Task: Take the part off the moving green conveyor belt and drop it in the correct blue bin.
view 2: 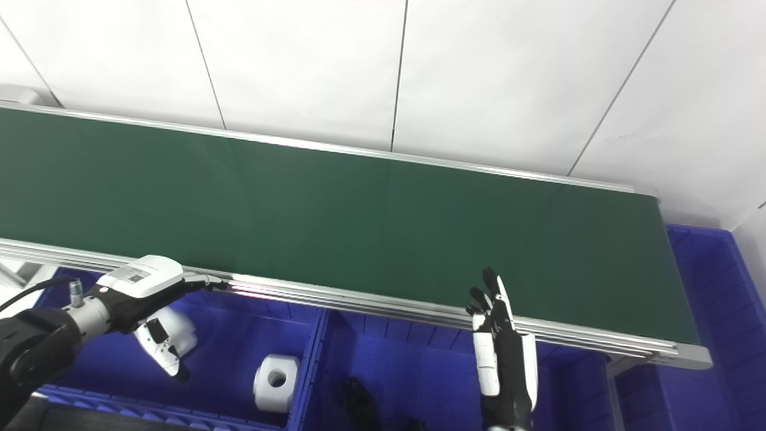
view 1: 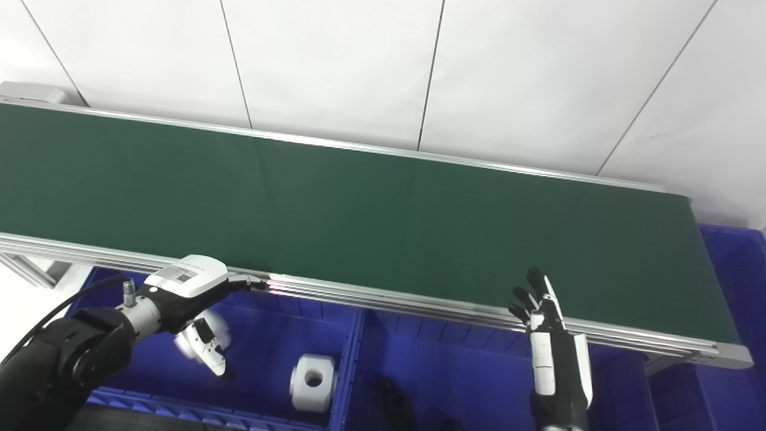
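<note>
Left eye view: the belt (view 1: 359,209) is seen bare along its whole visible length; no part is carried on it. The left hand (view 1: 191,299) is held over the left bin (view 1: 263,335), just below the belt's near rail, and a white rounded part (view 1: 206,341) is seen under its palm, apparently falling free of the open thumb and fingers, though it is partly hidden by the hand's own shell. The part is judged to have just been released there. A second white part (view 1: 312,374), with a round hole, is lying in the same bin. The right hand (view 1: 541,311) is held upright by the rail, fingers apart and empty, likely waiting. Right eye view: the same layout is shown. Dark shapes (view 2: 359,407) in the middle bin (view 2: 419,353) are cut off by the frame and cannot be identified. A further bin (view 2: 712,287) is partly seen beyond the belt's end.
</note>
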Controlling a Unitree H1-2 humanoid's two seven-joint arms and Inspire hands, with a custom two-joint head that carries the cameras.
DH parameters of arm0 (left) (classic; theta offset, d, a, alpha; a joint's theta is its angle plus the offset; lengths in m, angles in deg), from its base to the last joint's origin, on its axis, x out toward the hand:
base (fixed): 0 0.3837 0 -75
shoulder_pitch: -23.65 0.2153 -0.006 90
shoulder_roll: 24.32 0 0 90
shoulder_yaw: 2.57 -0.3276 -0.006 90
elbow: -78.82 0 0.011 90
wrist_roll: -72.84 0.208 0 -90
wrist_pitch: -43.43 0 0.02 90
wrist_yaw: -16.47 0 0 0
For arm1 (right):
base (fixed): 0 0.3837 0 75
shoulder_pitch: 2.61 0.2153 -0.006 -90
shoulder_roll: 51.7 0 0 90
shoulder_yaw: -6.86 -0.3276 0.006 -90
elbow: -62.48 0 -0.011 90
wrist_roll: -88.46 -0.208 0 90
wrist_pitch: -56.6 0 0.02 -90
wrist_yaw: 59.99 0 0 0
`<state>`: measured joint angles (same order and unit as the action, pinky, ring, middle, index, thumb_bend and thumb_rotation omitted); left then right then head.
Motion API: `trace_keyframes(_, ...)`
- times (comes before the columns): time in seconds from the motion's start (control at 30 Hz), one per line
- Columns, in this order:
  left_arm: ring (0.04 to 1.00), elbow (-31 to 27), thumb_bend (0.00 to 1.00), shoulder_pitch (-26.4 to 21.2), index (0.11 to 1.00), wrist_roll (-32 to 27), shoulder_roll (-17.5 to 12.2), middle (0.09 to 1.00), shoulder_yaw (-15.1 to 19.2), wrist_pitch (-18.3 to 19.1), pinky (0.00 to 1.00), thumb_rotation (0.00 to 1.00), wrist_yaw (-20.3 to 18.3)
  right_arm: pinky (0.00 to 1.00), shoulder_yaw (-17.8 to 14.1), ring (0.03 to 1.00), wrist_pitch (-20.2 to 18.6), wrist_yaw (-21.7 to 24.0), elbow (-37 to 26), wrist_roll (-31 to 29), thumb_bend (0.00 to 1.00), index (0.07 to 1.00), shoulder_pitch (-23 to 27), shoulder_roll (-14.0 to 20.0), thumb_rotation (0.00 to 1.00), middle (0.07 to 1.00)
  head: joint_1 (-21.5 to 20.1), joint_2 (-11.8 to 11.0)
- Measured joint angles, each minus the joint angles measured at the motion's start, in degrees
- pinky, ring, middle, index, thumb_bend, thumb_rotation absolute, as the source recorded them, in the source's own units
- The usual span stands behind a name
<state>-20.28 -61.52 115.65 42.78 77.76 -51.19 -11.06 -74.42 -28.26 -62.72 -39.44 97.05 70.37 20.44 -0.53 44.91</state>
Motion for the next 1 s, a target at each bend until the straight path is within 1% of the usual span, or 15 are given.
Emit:
trace_keyframes(0.07,0.892,-0.2,0.98,0.47,0.955,-3.68,0.08,0.976,1.04,-0.14,0.74,0.46,-0.09,0.85,0.06,0.904,0.0,0.0,0.02,0.1,0.68,0.953,0.0,-0.01,1.0,0.967,-0.18,0.09)
trace_keyframes(0.1,0.89,-0.17,0.95,0.78,0.976,-6.71,0.29,0.988,2.03,-0.84,0.73,0.46,0.26,0.85,0.07,0.905,0.0,-0.01,0.06,0.1,0.68,0.955,-0.02,0.0,1.0,0.967,-0.35,0.09)
trace_keyframes(0.17,0.944,-0.31,0.92,1.42,0.996,-13.7,2.0,0.998,4.58,-3.6,0.78,0.52,3.33,0.85,0.13,0.904,0.0,-0.01,0.29,0.12,0.68,0.954,0.0,-0.01,1.0,0.966,-0.79,0.0)
trace_keyframes(0.23,0.966,-0.77,0.9,2.08,0.999,-18.17,4.11,1.0,5.96,-5.15,0.81,0.54,5.01,0.85,0.31,0.904,0.0,-0.03,0.45,0.44,0.68,0.954,0.06,-0.05,1.0,0.966,-1.14,-0.09)
trace_keyframes(0.3,0.993,-2.62,0.85,3.24,1.0,-23.76,7.33,1.0,6.62,-6.71,0.88,0.56,6.89,0.85,0.44,0.9,0.0,-0.12,0.69,0.95,0.68,0.955,0.05,-0.22,1.0,0.964,-1.76,-0.18)
trace_keyframes(0.37,0.999,-4.38,0.85,4.67,1.0,-27.87,10.24,1.0,6.44,-7.37,0.93,0.56,7.23,0.85,0.64,0.898,-0.01,-0.16,0.81,1.28,0.67,0.956,0.13,-0.58,1.0,0.963,-2.71,-0.09)
trace_keyframes(0.43,1.0,-5.75,0.88,6.61,1.0,-31.57,12.75,1.0,6.54,-6.58,0.99,0.58,7.35,0.85,0.87,0.892,-0.01,-0.26,0.9,1.63,0.67,0.953,0.16,-1.37,0.98,0.959,-4.03,-0.09)
trace_keyframes(0.63,1.0,-9.6,0.87,12.73,1.0,-43.7,19.25,1.0,7.14,0.42,1.0,0.55,7.84,0.84,1.18,0.89,-0.04,-0.84,2.66,2.68,0.72,0.955,0.42,-3.25,0.98,0.955,-8.78,-0.44)
trace_keyframes(0.7,1.0,-10.24,0.89,13.94,1.0,-44.5,21.81,1.0,6.8,1.25,1.0,0.64,8.41,0.85,1.44,0.891,-0.03,-1.54,3.63,3.48,0.74,0.956,0.82,-3.69,0.98,0.954,-10.54,-0.79)
trace_keyframes(0.77,1.0,-10.26,0.88,14.68,1.0,-43.9,24.27,1.0,6.4,1.31,1.0,0.72,9.79,0.86,1.74,0.901,-0.03,-1.94,4.88,4.08,0.75,0.956,1.2,-4.35,0.97,0.958,-14.57,-1.49)
trace_keyframes(0.83,1.0,-10.18,0.85,15.12,1.0,-43.58,26.69,1.0,5.95,1.33,1.0,0.74,11.21,0.86,2.36,0.909,0.0,-2.27,5.65,4.57,0.75,0.959,1.22,-5.05,0.97,0.964,-17.03,-1.84)
trace_keyframes(0.9,1.0,-9.65,0.84,15.06,1.0,-43.55,28.42,1.0,5.64,1.31,1.0,0.73,11.92,0.87,2.51,0.915,0.03,-2.72,6.37,5.17,0.73,0.962,1.27,-5.02,0.96,0.969,-17.4,-1.93)
trace_keyframes(0.93,1.0,-8.86,0.84,14.87,1.0,-43.69,28.96,1.0,5.7,1.29,1.0,0.73,12.11,0.87,2.59,0.918,0.06,-2.96,6.7,5.58,0.72,0.963,1.29,-5.02,0.96,0.972,-20.1,-2.37)
trace_keyframes(0.97,1.0,-7.49,0.83,14.45,1.0,-43.87,29.13,1.0,5.88,1.27,1.0,0.72,12.3,0.87,2.65,0.921,0.16,-3.12,7.0,5.74,0.72,0.963,1.31,-5.01,0.95,0.972,-20.13,-2.37)
trace_keyframes(1.0,1.0,-5.81,0.83,13.98,1.0,-43.95,29.09,1.0,6.31,1.25,1.0,0.72,12.44,0.87,2.71,0.922,0.39,-3.45,7.57,5.89,0.71,0.961,1.43,-4.95,0.94,0.972,-23.0,-2.81)
